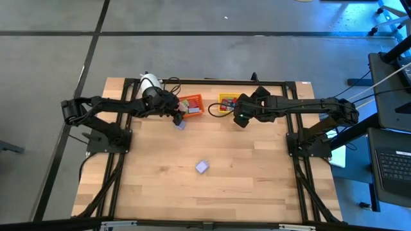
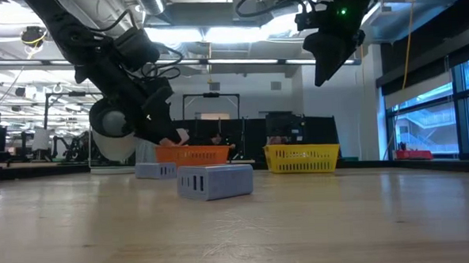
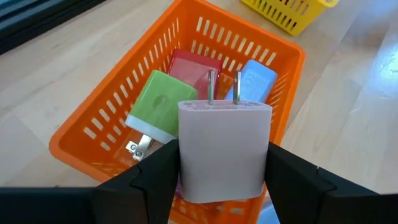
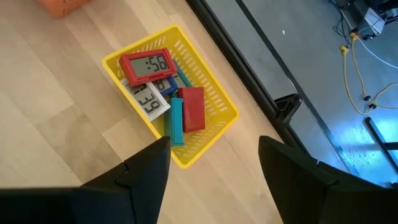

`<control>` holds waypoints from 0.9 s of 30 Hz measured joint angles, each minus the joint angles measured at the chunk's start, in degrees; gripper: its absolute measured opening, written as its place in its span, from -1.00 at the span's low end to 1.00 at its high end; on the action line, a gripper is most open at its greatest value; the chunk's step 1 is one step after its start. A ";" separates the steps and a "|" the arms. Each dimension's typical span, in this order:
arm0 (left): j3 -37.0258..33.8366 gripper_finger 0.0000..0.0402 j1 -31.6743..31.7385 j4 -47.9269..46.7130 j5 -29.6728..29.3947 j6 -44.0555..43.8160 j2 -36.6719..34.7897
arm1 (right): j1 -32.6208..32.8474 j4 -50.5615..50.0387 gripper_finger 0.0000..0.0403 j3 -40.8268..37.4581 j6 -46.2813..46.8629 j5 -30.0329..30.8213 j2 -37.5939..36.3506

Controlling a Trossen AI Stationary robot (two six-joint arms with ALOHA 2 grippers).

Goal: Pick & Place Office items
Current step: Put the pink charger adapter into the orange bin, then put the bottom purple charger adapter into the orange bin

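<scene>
The left gripper [image 3: 224, 180] hangs over the orange bin [image 3: 93, 134] near the table's far edge, fingers pinching a pale pink charger [image 3: 225, 149] — green [image 3: 160, 102], red and blue ones lie inside. The right gripper [image 4: 211, 168] hovers above the yellow bin [image 4: 221, 115], fingers spread and empty — a lilac charger [image 1: 202, 167] sits mid-table.

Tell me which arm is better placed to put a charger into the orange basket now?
The left. Its gripper already holds a white plug charger just above the orange basket. The right gripper is open, above the yellow basket.
</scene>
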 joint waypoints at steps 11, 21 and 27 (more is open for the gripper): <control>0.02 0.18 -1.05 2.11 -1.03 -3.56 -0.02 | 1.81 0.00 0.21 0.00 0.04 0.00 0.00; 3.17 0.18 -4.07 2.24 0.97 -5.88 -0.36 | 1.84 0.00 0.21 0.00 0.13 0.01 0.00; 11.85 0.18 -8.25 -10.15 8.38 -1.56 -3.90 | 1.84 -0.04 0.21 0.00 -0.04 0.01 0.00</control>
